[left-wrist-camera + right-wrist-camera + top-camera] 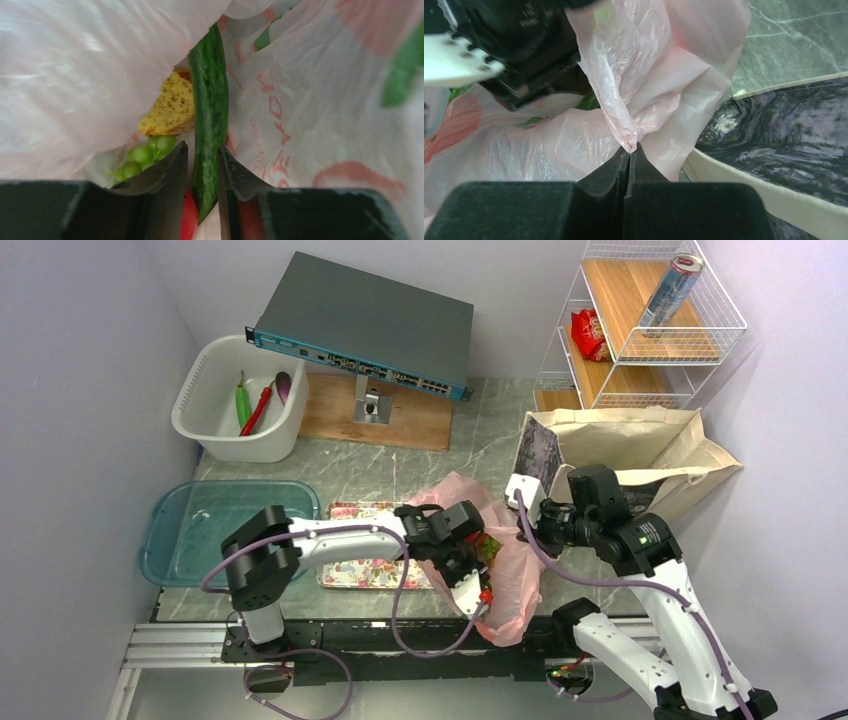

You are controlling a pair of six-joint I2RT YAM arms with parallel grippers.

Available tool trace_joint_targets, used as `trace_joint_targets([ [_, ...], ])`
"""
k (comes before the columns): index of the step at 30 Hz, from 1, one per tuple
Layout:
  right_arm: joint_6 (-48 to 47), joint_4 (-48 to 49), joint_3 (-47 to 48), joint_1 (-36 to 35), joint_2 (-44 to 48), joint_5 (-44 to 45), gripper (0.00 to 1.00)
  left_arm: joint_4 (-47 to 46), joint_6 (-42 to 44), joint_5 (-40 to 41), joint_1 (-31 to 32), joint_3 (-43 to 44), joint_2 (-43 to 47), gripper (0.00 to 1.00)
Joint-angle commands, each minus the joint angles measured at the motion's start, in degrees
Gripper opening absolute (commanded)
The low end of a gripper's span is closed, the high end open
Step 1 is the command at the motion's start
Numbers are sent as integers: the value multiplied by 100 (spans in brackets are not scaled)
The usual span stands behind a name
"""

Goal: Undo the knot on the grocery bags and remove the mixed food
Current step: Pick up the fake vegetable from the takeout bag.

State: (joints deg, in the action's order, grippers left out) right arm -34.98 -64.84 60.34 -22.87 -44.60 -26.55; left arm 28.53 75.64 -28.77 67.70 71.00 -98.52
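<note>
Teal tub (200, 530): far left on the counter (470, 440), beside the flowered tray (352, 512).
Left tool (202, 160): inside the pink bag (664, 90), jaws narrowly astride the cucumber; cannot tell whether they press it.
Bread slice (172, 107), grapes (145, 155): behind the cucumber, overhung by bag film.
Right tool (629, 152): pressed together, pinching a fold of the bag.
Canvas tote (640, 440): just right of the bag.

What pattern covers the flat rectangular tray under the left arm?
A floral print covers the flat rectangular tray, clearest in the top external view.

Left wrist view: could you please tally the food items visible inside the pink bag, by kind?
Long green vegetable: 1
Bread slice: 1
Green grape bunch: 1
Red item: 1
Total: 4
</note>
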Motion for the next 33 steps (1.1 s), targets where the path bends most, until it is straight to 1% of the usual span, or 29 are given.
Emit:
trace_joint_targets([
  [1, -120, -7, 187, -21, 232, 148, 0, -258, 92, 447, 72, 394, -389, 35],
  [5, -68, -23, 237, -23, 283, 170, 0, -57, 407, 660, 81, 565, -907, 43],
  [9, -27, 90, 240, -24, 310, 260, 0, 201, 453, 785, 85, 856, -1403, 55],
  [13, -23, 112, 208, -21, 333, 244, 0, 524, 579, 1164, 85, 1069, -1861, 59],
  [14, -25, 104, 193, -24, 337, 235, 0, 655, 593, 1289, 85, 1122, -1969, 58],
  [15, -37, 101, 183, -25, 344, 246, 0, 738, 547, 1398, 79, 1164, -2040, 50],
  [16, -45, 103, 174, -21, 351, 259, 0, 797, 453, 1450, 68, 1184, -2051, 40],
  [17, -52, 116, 167, -24, 367, 275, 0, 832, 342, 1407, 37, 1168, -1999, 30],
  [18, -53, 126, 159, -23, 374, 294, 0, 781, 190, 1235, -8, 1103, -1849, 23],
  [20, -64, 122, 145, -19, 396, 299, 0, 478, -154, 1022, -83, 777, -1346, 15],
  [23, -71, 69, 99, -23, 443, 344, 0, -325, -671, 1047, -128, 100, -591, 2],
  [24, -70, 57, 79, -28, 470, 373, 0, -530, -875, 1060, -160, -28, -381, 0],
  [26, -79, 59, 50, -26, 539, 459, 0, -830, -1344, 1238, -226, -191, -65, 0],
  [30, -58, 8, 25, -31, 665, 620, 0, -1422, -2053, 1308, -476, -571, 500, 0],
  [33, -28, -13, 46, -24, 730, 671, 0, -1762, -2385, 1490, -592, -743, 705, 0],
])
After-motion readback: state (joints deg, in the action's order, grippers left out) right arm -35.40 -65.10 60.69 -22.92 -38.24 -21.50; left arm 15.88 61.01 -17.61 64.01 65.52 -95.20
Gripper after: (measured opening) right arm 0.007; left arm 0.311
